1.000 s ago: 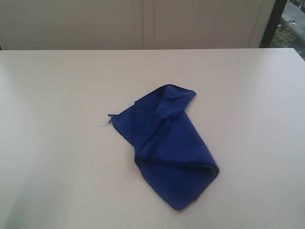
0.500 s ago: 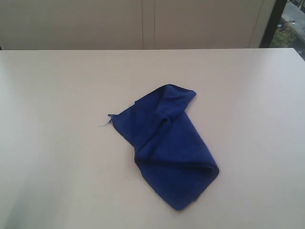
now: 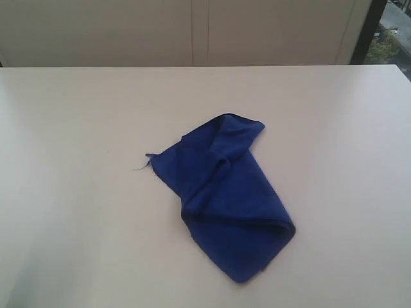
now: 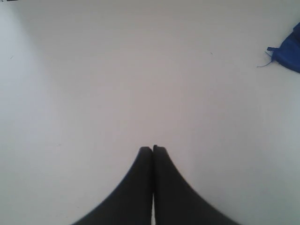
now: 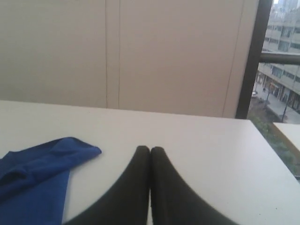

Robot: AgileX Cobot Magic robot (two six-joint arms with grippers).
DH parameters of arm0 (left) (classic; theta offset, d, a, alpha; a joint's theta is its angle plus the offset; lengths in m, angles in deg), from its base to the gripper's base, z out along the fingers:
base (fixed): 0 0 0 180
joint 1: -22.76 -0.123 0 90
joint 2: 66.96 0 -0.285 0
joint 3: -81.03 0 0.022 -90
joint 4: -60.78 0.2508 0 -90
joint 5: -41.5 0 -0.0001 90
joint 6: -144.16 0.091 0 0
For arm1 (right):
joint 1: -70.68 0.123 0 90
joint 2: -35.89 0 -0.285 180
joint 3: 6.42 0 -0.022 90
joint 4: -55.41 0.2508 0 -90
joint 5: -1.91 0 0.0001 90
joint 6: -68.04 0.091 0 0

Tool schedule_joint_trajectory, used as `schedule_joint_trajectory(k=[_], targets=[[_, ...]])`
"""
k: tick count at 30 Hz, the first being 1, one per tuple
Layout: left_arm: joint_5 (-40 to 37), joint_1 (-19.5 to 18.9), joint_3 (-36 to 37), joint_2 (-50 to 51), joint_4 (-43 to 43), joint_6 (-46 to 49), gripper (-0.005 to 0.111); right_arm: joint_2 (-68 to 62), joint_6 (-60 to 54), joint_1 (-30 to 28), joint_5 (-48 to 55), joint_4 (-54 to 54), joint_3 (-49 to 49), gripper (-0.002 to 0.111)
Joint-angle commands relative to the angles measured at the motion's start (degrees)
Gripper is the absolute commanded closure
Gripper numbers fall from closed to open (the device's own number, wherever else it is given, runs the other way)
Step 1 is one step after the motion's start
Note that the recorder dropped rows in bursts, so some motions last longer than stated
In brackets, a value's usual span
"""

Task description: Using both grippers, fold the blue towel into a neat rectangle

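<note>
The blue towel (image 3: pixel 225 196) lies crumpled and loosely folded over itself near the middle of the white table (image 3: pixel 77 205), with a small blue tip and loose dark threads sticking out at its left edge. Neither arm shows in the exterior view. In the left wrist view my left gripper (image 4: pixel 153 149) is shut with nothing in it, over bare table, and one corner of the blue towel (image 4: pixel 288 50) peeks in at the frame's edge. My right gripper (image 5: pixel 150 149) is shut and empty too, with the blue towel (image 5: pixel 37 173) lying beside it, apart from the fingers.
A beige panelled wall (image 3: pixel 192 32) stands behind the table's far edge. A dark window post (image 5: pixel 253 56) and a street outside show past the table's far right corner (image 5: pixel 246 123).
</note>
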Motion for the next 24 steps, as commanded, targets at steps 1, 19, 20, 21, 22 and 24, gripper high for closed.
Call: schedule_joint_trajectory(k=[1,19,20,21,22,24], targets=[[-0.1,-0.2,0.3,-0.2,-0.1,-0.5,0.107,-5.3,-0.6,-0.5,6.6,-0.1,-6.2,0.108],[-0.1,-0.2,0.3,-0.2,-0.1,-0.5,0.107,-45.9,3.2,-0.5,13.6,8.6,-27.4,0.108],[-0.1,-0.2,0.3,-0.2,-0.1,-0.5,0.107,-47.8,3.2,-0.5,14.6,9.5,-28.5,0.108],[-0.1,-0.2,0.3,-0.2,-0.1,-0.5,0.107,-50.1,3.2,-0.5,15.2,10.4,-29.3,0.108],[-0.1,-0.2,0.3,-0.2,-0.1,-0.5,0.107,-52.4,3.2,-0.5,15.5,11.5,-30.2,0.108],[-0.1,-0.2,0.3,-0.2,-0.1,-0.5,0.107,-56.6,3.2,-0.5,15.8,14.7,-32.1,0.108]])
